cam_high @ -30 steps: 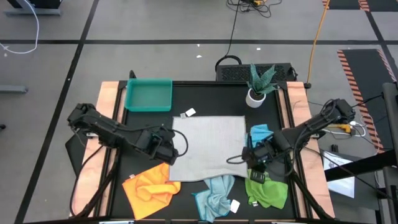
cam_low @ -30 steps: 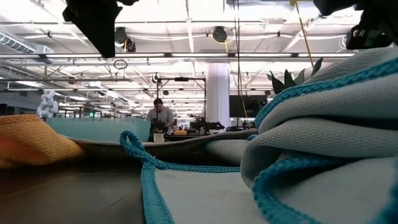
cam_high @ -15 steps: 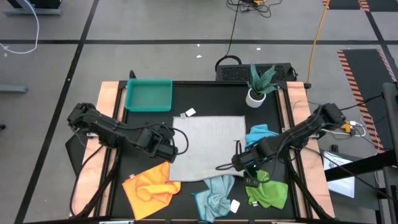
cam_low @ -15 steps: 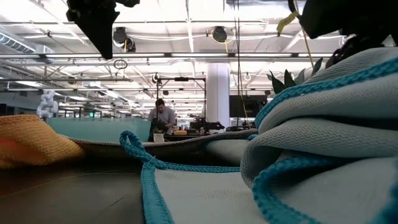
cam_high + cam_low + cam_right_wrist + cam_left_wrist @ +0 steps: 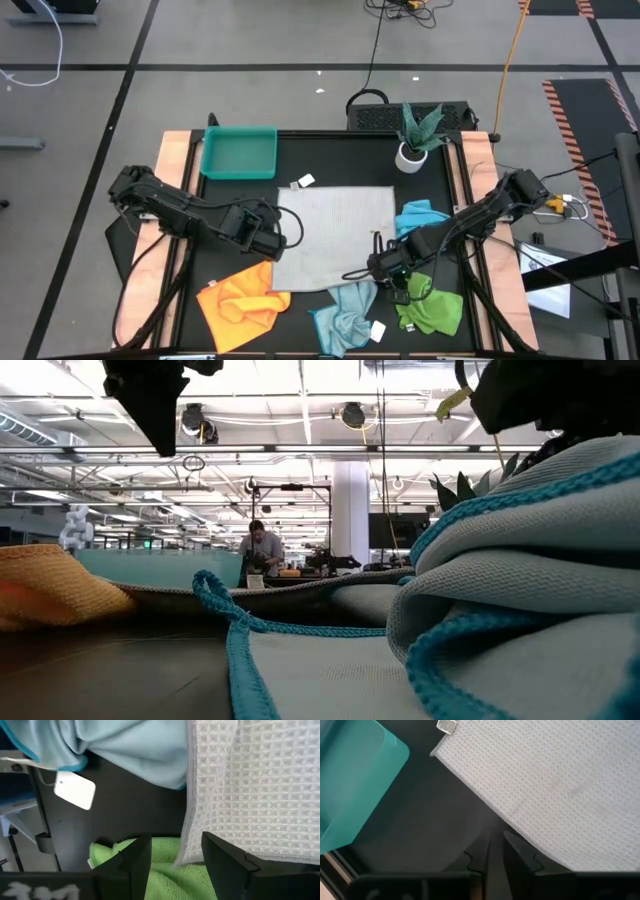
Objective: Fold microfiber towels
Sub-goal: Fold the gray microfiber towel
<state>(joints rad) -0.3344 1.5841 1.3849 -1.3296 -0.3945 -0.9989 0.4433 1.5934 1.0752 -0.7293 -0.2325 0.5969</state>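
White-grey towel lies flat mid-surface; the others sit bunched along its near and right sides. I have the right tool at its near right corner, fingers apart astride the hem. Left tool is at the left edge, fingers nearly together, nothing gripped. Step: taking hold for the first fold. Next: pinch both edges, then lift together.

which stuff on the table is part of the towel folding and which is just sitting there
Part of the job:
white-grey towel, spread flat
bright blue towel
pale blue towel
yellow-orange towel
green towel

Just lying about:
teal tray
potted plant
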